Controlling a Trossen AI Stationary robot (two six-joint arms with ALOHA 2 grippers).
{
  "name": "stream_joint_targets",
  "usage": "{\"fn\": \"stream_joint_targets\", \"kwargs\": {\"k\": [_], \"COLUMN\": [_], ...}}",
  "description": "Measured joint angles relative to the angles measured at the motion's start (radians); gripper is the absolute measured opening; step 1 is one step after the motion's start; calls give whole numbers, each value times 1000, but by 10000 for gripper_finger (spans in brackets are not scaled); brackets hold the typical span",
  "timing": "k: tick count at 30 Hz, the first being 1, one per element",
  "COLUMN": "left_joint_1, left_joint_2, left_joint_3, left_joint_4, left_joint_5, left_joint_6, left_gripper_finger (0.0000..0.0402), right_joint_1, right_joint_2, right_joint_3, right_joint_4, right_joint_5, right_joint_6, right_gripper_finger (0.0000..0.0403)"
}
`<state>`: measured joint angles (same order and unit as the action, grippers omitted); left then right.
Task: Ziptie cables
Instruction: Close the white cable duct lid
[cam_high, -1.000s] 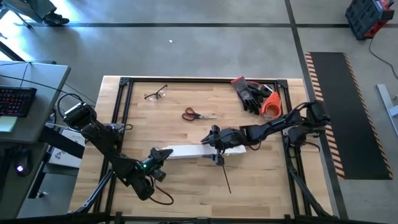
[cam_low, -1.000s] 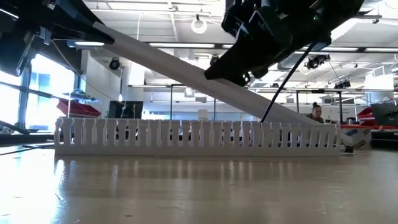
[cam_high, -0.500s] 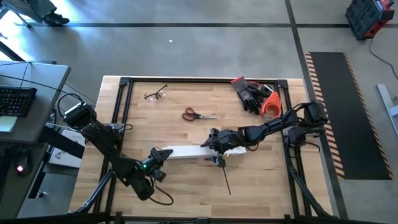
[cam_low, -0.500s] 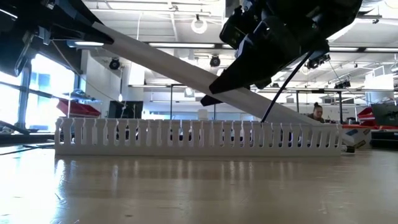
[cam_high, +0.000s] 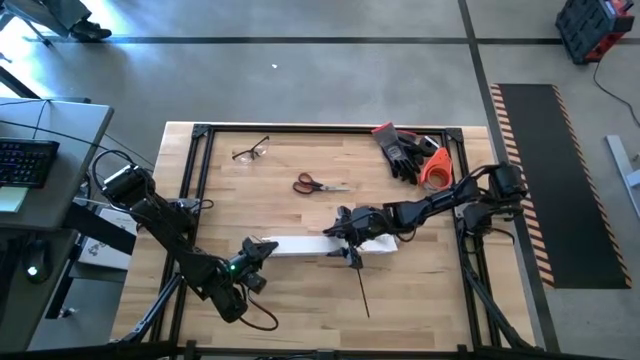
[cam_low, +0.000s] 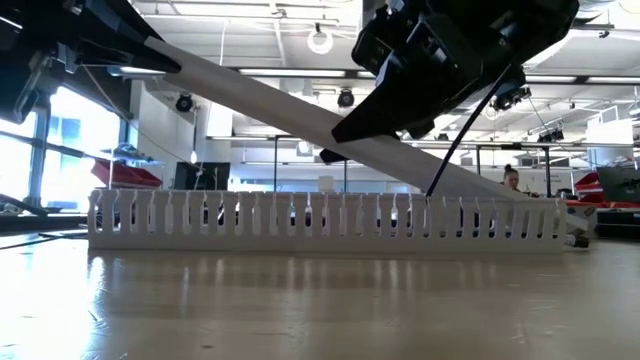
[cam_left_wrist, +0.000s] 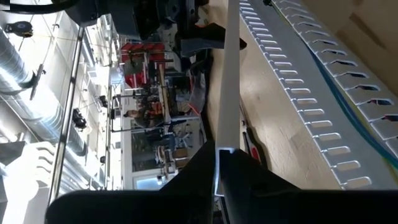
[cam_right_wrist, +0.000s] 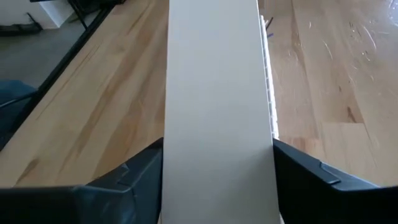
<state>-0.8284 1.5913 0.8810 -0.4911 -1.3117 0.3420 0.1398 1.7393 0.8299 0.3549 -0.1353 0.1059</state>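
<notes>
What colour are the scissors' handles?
Red, on the scissors lying mid-table; the high view shows them best.

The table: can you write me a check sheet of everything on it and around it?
Surface: wooden table, black frame round it.
Job's things: black ziptie slants away from the white slotted duct; the flat cover strip is raised at one end above the duct.
Clutter: scissors, glasses, gloves.
Grippers: left gripper, jaws shut on the cover strip's raised end; right gripper at the strip farther along.
Cables: thin wires lie inside the duct.
Surroundings: keyboard on a desk beside the table; a person far behind.
</notes>
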Motion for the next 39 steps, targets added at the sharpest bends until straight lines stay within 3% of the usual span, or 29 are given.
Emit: {"fn": "stream_joint_targets", "kwargs": {"k": [4,10,19,24,30,39], "left_joint_1": [0,2,-17,-60,-105,-112], "left_joint_2": [0,-10,-164,-288,-362,-307], "left_joint_3": [0,-1,-1,-1,0,0], "left_joint_4": [-1,-11,-66,-79,-80,-87], "left_joint_5": [2,44,179,213,213,272], "left_joint_6": [-33,-230,-495,-586,-647,-739], "left_gripper_finger": [0,15,107,136,140,140], "right_joint_1": [-1,0,0,-4,-24,-29], "right_joint_2": [0,0,1,1,7,48], "right_joint_3": [0,20,254,371,371,359], "right_joint_4": [-8,-53,-465,-670,-659,-580], "right_joint_5": [13,35,167,265,229,187], "right_joint_6": [-1,-8,-104,-130,-131,-156], "right_gripper_finger": [213,213,213,213,213,213]}}
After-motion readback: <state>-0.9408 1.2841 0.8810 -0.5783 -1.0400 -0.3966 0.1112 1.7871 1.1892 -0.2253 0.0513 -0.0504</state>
